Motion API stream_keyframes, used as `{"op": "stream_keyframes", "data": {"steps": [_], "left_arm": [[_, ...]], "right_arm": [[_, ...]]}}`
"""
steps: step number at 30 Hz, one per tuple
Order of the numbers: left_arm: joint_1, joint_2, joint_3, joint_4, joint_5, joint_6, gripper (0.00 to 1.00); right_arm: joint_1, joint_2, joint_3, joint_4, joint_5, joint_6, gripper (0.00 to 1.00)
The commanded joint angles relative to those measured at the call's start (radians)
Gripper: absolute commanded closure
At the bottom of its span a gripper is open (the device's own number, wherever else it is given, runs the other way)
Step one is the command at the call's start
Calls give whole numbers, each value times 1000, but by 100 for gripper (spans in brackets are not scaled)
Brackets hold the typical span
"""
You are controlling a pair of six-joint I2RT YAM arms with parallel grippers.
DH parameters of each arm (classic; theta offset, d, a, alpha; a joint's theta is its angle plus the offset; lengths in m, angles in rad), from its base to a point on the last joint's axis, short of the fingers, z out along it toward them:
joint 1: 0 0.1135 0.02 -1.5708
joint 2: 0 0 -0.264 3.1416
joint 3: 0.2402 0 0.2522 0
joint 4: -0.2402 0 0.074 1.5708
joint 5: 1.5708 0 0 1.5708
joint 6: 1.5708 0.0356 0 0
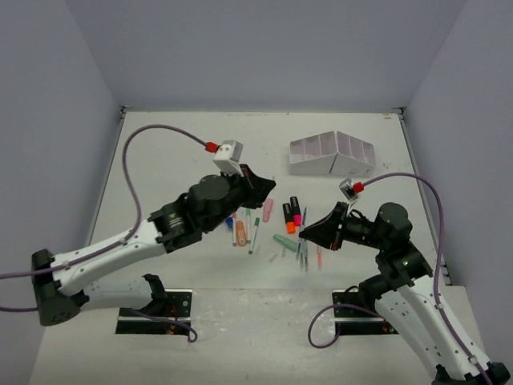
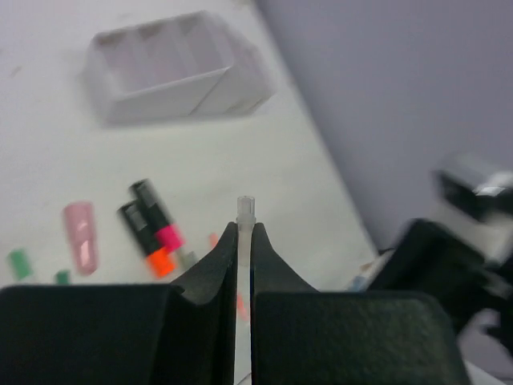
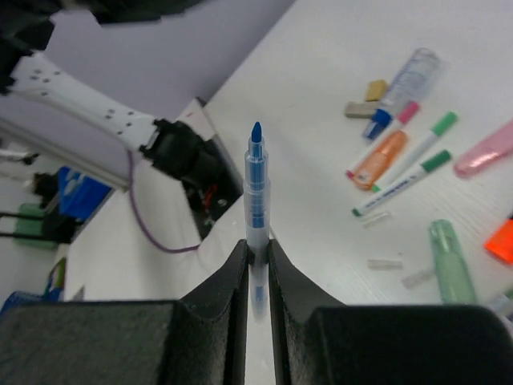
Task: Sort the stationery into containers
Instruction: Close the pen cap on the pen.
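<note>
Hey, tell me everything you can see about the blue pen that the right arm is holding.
The blue pen is slim, with a clear, plastic-looking barrel, a blue core showing through, and a bare pointed blue tip; no cap shows. It is clamped between the two black fingers of the right end effector, sticking straight out past them, apparently held clear of the table. Only the fingers touch it. Its rear end is hidden between them.

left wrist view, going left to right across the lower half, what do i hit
green cap → pale pink highlighter → black highlighter pair → clear pen cap held in the left pincer → right arm
</note>
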Motion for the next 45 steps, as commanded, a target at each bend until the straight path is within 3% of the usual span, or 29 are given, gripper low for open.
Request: {"op": "stream_keyframes", "data": {"steps": [1,5,8,27,45], "left_arm": [[-2,-193,-141,498,257,181,100],[-4,-236,-238,750,440,130,100],[-4,-209,-257,848,523,108,100],[-4,-123,-308,1011,595,59,100],[-4,-70,-324,1050,597,51,100]], "right_arm": [[6,-18,-28,452,-246,195,100],[31,14,4,523,-270,265,100],[69,28,33,509,-254,272,100],[136,140,87,484,-208,279,100],[158,126,108,413,-187,214,100]]}}
